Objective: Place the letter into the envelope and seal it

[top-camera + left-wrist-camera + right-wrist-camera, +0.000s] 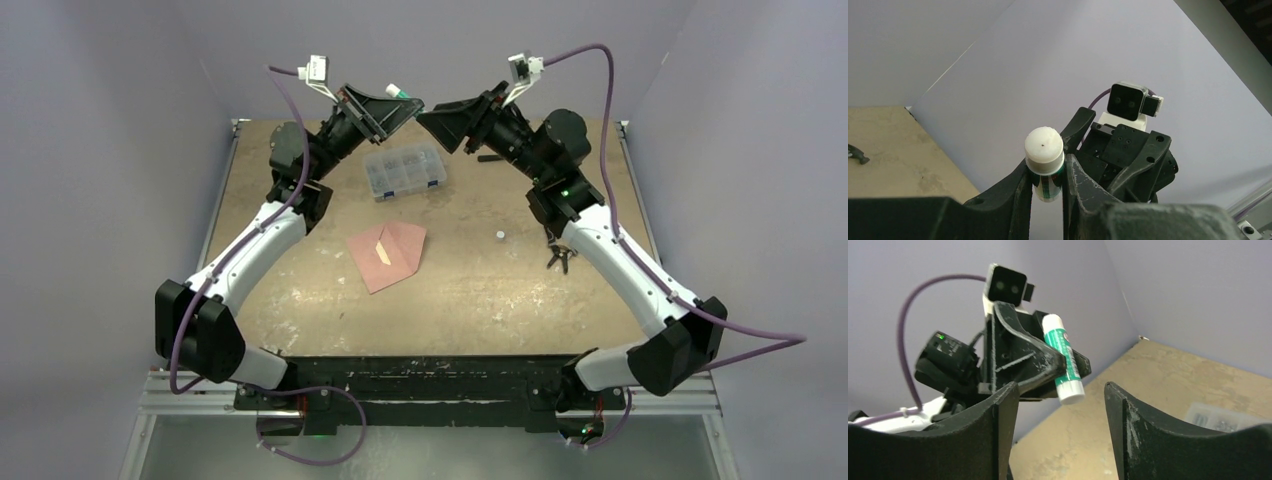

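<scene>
My left pincer (1047, 167) clamps the glue stick (1044, 145) aloft, white end toward my right pincer (1060, 390), which gapes wide, likely to twist its base; the envelope (400, 255), a strip of the letter (383, 252) showing on it, lies mid-worktop (480, 290), awaiting sealing

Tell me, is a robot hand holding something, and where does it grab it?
The left hand pinches a glue stick around its green middle. The right hand is open, holding nothing.

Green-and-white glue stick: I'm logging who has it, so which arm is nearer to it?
Left. The left arm has its jaws shut on the green-and-white glue stick. The right arm faces it with jaws open, close but apart from it.
</scene>
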Controlling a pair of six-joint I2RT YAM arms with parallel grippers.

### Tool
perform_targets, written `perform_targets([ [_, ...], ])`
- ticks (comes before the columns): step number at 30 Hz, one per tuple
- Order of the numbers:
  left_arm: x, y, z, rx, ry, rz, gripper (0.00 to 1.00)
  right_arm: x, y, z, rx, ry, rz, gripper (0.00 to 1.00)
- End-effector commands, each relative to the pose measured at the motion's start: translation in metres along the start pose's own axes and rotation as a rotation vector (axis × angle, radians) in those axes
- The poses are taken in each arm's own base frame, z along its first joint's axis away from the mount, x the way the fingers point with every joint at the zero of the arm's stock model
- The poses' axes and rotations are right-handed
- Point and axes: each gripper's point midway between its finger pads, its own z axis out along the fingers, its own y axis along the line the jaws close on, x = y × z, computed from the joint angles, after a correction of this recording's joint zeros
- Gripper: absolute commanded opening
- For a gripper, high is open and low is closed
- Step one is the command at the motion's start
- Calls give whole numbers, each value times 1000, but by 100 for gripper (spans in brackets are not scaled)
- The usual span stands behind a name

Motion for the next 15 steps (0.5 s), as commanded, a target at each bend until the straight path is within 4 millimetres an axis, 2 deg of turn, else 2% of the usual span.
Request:
perform_targets([
  [1, -8, -21, 6, 39, 8, 20, 0, -1, 4, 1, -23, 20, -79, 64],
  [3, -9, -22, 6, 43, 5, 25, 0, 2, 3, 3, -31, 27, -65, 60],
  [9, -9, -26, 6, 55, 8, 30, 0, 0, 5, 5, -39, -1, -3, 39],
  [13, -6, -28, 5, 61, 22, 33, 0, -5, 15, 4, -87, -33, 54, 37],
  [15, -5, -28, 4, 63, 25, 35, 0, -4, 15, 5, -91, -35, 68, 32],
])
